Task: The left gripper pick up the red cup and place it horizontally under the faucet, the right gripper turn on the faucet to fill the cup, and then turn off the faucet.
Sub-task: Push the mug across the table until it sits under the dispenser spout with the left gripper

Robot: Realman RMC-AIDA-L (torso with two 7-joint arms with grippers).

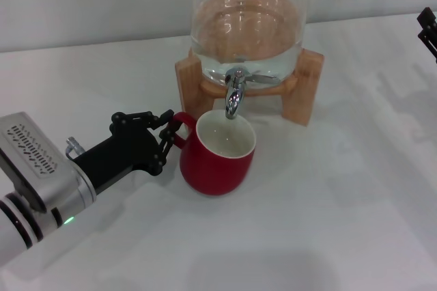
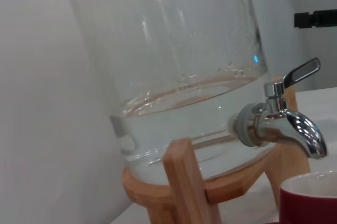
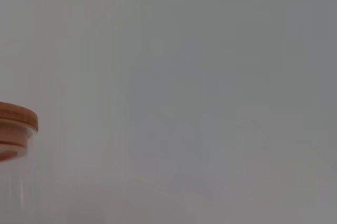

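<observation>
White bench (image 1: 341, 223), grey wall behind: I see the red cup (image 1: 217, 161) upright under the faucet (image 1: 234, 94).
My left gripper (image 1: 166, 137) clasps its handle; my right gripper (image 1: 428, 31) sits at the bench's far right edge, fingers unreadable.

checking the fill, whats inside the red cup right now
The red cup stands under the faucet with its handle at the left gripper. The head view shows only bare white inside, no stream from the spout. The near inner wall and part of the bottom are hidden by the rim.
</observation>
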